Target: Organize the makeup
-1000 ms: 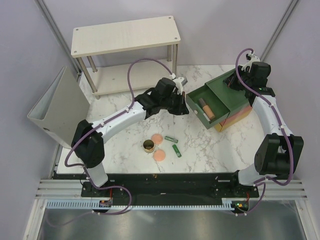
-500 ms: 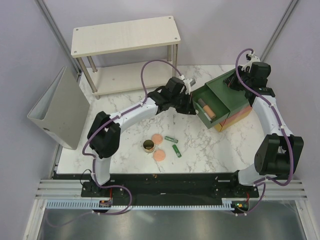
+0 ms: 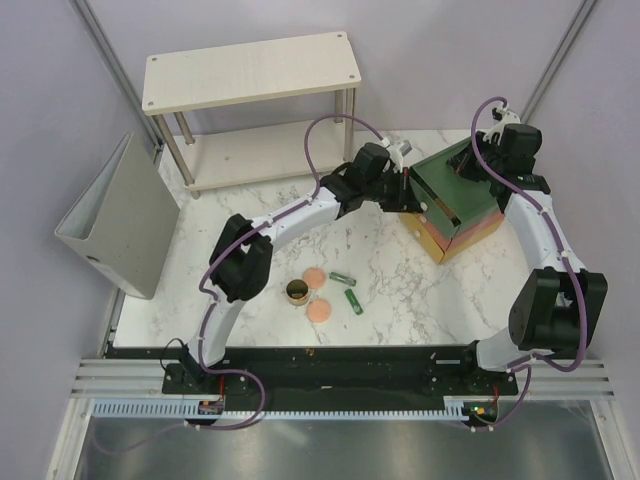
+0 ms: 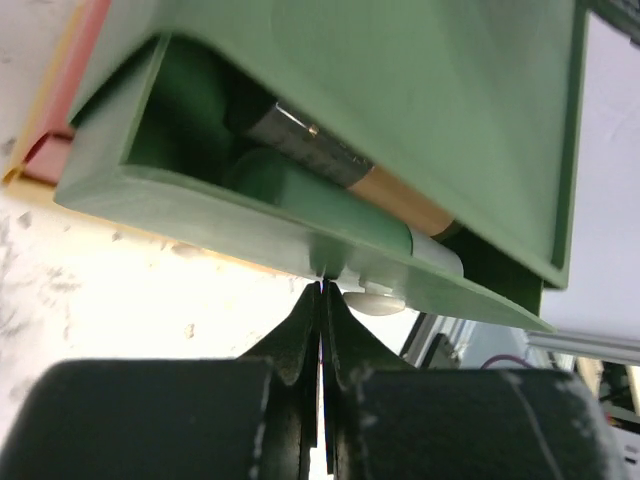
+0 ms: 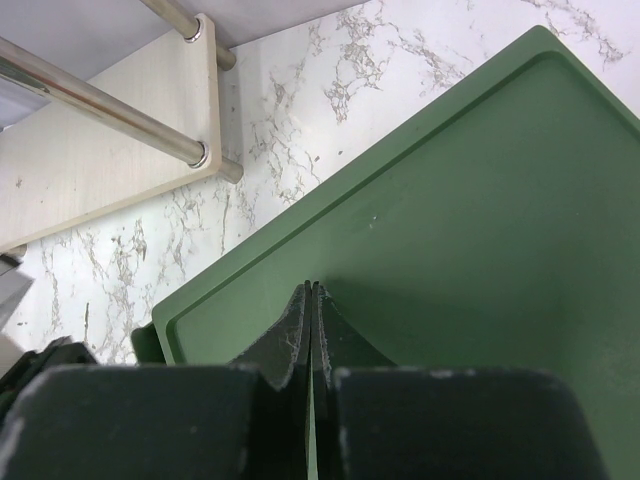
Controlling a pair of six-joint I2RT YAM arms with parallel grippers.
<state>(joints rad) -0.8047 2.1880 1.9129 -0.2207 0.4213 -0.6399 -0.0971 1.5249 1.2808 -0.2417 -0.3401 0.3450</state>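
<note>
The green top drawer (image 4: 240, 225) of the drawer box (image 3: 462, 190) stands only slightly out, with a mint-green tube (image 4: 330, 205) and a grey-orange tube (image 4: 330, 155) lying inside. My left gripper (image 4: 322, 286) is shut, its tips against the drawer's front beside the white knob (image 4: 375, 300). My right gripper (image 5: 313, 288) is shut and rests on the box's green top (image 5: 480, 200). On the marble lie two peach discs (image 3: 314, 277) (image 3: 320, 311), a dark round jar (image 3: 297, 291) and two short green tubes (image 3: 343, 278) (image 3: 354, 300).
A pale wooden shelf unit (image 3: 250, 70) stands at the back left. A grey binder (image 3: 120, 215) leans at the left table edge. Red and yellow drawers (image 3: 462, 238) sit under the green one. My left arm (image 3: 300, 215) stretches across the middle of the table.
My left arm has reached to the right and pushed the green drawer most of the way into the box. The right gripper has stayed on top of the box.
</note>
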